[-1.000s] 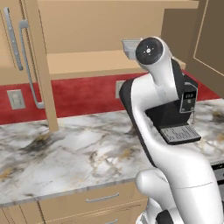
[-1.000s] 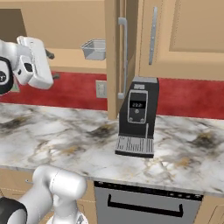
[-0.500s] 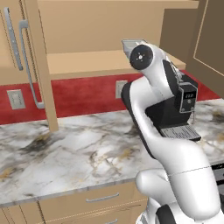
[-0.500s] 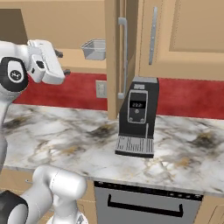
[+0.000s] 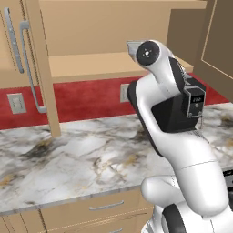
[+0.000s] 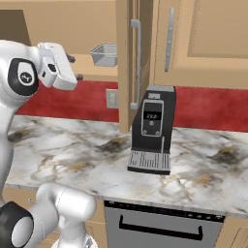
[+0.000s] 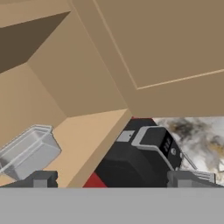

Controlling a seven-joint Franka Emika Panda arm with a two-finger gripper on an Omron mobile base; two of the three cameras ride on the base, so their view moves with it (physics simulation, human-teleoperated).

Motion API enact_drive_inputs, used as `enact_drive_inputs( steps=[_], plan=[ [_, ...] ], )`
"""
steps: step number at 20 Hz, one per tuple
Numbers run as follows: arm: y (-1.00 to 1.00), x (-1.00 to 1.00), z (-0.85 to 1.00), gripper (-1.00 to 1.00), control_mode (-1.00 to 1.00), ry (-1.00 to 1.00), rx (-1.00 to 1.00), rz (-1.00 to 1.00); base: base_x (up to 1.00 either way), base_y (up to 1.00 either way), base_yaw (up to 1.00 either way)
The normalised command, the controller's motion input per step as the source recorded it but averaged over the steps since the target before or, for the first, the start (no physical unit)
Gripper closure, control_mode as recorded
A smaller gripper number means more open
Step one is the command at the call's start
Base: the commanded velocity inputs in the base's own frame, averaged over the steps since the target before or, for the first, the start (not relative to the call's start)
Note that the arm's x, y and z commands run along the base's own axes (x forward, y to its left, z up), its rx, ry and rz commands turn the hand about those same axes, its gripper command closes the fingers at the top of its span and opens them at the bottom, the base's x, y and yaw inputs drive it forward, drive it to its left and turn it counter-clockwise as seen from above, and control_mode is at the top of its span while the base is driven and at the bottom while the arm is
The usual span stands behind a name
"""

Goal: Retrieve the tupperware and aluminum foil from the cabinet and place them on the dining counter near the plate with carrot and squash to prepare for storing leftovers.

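Before cabinet (image 6: pixel 131 29), tool (image 6: pixel 73 68) raised, spread

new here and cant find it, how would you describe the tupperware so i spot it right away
Look at the light tan wall cabinet above the marble counter; its door stands open. On the bottom shelf, up and left of the black coffee machine, sits the tupperware. It is a shallow grey see-through tub with a flared rim, alone on that shelf.

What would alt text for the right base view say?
The white arm's open gripper reaches toward a grey tupperware on the shelf of the open cabinet. A black coffee machine stands below on the marble counter, before a red wall.
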Motion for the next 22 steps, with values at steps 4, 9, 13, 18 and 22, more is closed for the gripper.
enact_drive_inputs(
  steps=[4, 9, 13, 18, 22],
  plan=[
    [-0.06, 0.26, 0.00, -1.00, -1.00, 0.00, 0.00, 0.01, 0.00, 0.00, 0.00],
    [-0.06, 0.26, 0.00, -1.00, -1.00, 0.00, 0.00, 0.01, 0.00, 0.00, 0.00],
    [-0.02, 0.23, 0.00, -1.00, -1.00, 0.00, 0.00, 0.00, 0.00, 0.00, 0.00],
    [-0.02, 0.32, 0.02, -1.00, -1.00, 0.00, 0.00, 0.00, 0.00, 0.00, 0.00],
    [-0.04, 0.38, 0.00, -1.00, -1.00, 0.00, 0.00, 0.00, 0.00, 0.00, 0.00]
  ],
)
